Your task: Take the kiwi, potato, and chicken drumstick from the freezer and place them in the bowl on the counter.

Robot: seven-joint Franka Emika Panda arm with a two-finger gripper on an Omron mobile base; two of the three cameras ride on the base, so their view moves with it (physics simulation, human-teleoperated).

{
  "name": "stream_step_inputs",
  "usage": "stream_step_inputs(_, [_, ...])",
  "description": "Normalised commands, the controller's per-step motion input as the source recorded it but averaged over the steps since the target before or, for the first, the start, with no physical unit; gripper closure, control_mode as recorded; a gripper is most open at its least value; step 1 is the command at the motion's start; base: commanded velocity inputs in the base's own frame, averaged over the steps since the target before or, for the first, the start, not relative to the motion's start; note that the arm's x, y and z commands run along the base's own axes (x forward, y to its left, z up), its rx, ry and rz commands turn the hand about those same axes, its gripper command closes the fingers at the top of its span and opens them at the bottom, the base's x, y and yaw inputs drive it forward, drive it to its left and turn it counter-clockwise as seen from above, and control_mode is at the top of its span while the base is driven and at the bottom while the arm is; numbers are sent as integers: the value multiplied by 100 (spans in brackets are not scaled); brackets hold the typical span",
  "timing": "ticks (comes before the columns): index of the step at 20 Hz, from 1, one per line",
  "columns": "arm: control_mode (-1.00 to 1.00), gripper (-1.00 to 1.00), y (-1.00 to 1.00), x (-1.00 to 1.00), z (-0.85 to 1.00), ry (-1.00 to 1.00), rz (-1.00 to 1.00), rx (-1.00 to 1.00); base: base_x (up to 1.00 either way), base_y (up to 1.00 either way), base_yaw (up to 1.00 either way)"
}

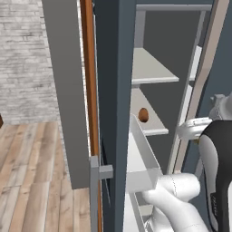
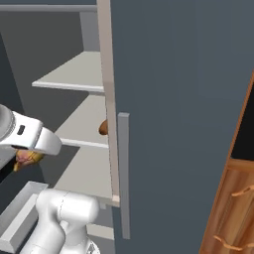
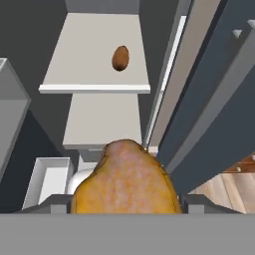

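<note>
Pale brick wall and light wooden floorboards sit to the left of the tall dark slate-grey freezer (image 1: pixel 113 90), whose door (image 2: pixel 183 114) stands open with a grey bar handle (image 2: pixel 123 173) on its edge. Inside, pale grey shelves (image 1: pixel 152 68) step down one above another. A small brown oval potato (image 3: pixel 120 58) lies alone on one shelf, toward its right edge and well back from the front edge. To the left of the shelves, boxy pale grey bins are fixed to the inside of the open door. The white arm reaches in front of the shelves, and its two-finger gripper (image 3: pixel 124 201) is part-way closed around a golden-brown, mottled chicken drumstick (image 3: pixel 124 182), one dark finger (image 3: pixel 52 203) pressed on each side. From the right base view, the drumstick shows as an orange-yellow lump under the white hand, out in front of the shelves and above a door bin.
</note>
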Motion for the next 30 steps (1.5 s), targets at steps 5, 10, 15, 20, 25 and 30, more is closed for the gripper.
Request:
stream_step_inputs(5, [100,100,0,0,0,0,0,0,-99,-81,8])
stream_step_inputs(10, [100,100,0,0,0,0,0,0,-97,-55,36])
stream_step_inputs(15, [100,100,0,0,0,0,0,0,-41,24,94])
stream_step_inputs(20, [100,100,0,0,0,0,0,0,-30,45,99])
stream_step_inputs(25, [100,100,0,0,0,0,0,0,11,74,76])
stream_step_inputs(30, [100,100,0,0,0,0,0,0,98,100,20])
